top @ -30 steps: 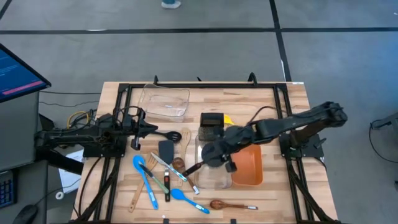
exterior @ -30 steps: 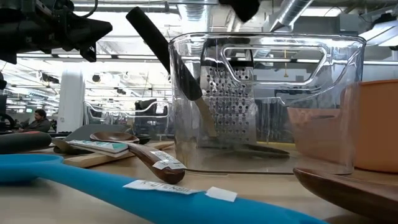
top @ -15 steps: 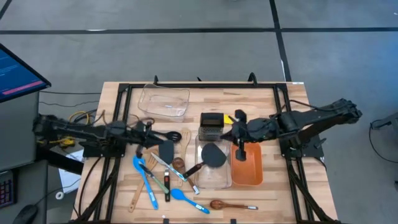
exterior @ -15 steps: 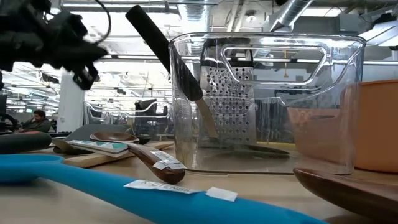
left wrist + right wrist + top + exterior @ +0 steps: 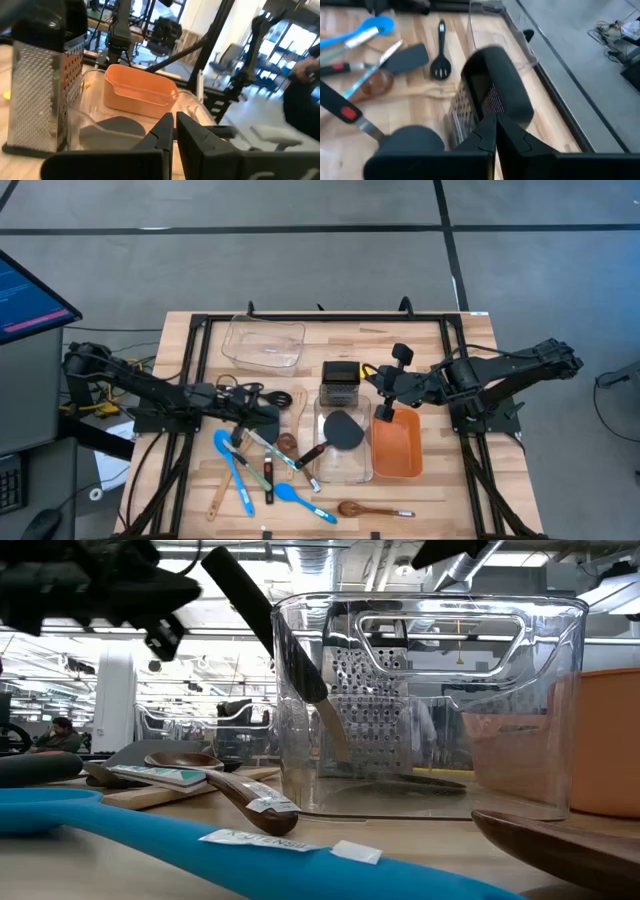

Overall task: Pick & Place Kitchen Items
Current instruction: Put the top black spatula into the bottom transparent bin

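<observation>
- The right gripper [image 5: 385, 387] is seen with fingers pressed together and empty, lifted back above the orange bin [image 5: 398, 445].
- A black turner [image 5: 335, 435], released a moment ago, is left propped in the clear container [image 5: 343, 442]; one item is judged placed.
- The left gripper [image 5: 262, 416], closed and empty, has been extended over the loose utensils [image 5: 255, 465].
- Tags on the utensils cannot be read.

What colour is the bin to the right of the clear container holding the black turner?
Orange bin, clearest in the high view.
</observation>
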You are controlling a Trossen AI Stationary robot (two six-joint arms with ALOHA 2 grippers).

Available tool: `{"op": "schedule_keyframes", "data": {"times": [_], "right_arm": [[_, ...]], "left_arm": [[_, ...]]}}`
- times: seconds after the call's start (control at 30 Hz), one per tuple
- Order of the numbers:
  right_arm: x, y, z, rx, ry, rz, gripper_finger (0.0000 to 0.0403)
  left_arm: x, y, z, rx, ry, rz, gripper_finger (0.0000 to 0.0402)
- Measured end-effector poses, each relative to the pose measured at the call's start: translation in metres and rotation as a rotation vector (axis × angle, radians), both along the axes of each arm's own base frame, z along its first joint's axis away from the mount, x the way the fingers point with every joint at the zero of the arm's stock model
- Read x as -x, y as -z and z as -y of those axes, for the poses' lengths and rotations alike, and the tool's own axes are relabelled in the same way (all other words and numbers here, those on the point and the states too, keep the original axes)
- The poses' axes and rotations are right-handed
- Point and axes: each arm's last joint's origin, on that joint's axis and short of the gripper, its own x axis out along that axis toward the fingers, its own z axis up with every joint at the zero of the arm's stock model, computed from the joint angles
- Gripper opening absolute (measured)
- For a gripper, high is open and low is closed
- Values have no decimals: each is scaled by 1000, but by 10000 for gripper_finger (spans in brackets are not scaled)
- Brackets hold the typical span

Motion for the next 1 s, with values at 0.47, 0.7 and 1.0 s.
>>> {"op": "schedule_keyframes", "data": {"times": [0.47, 0.7, 1.0], "right_arm": [[33, -3, -15, -18, -296, 2, 0], [67, 22, -6, -24, -315, 244, 0], [93, 70, 4, 27, -345, 522, 0]], "left_arm": [[-21, -9, 5, -175, 2, 12, 8], [-19, -13, 4, -170, 1, 33, 8], [-19, -13, 4, -171, 2, 28, 8]]}}
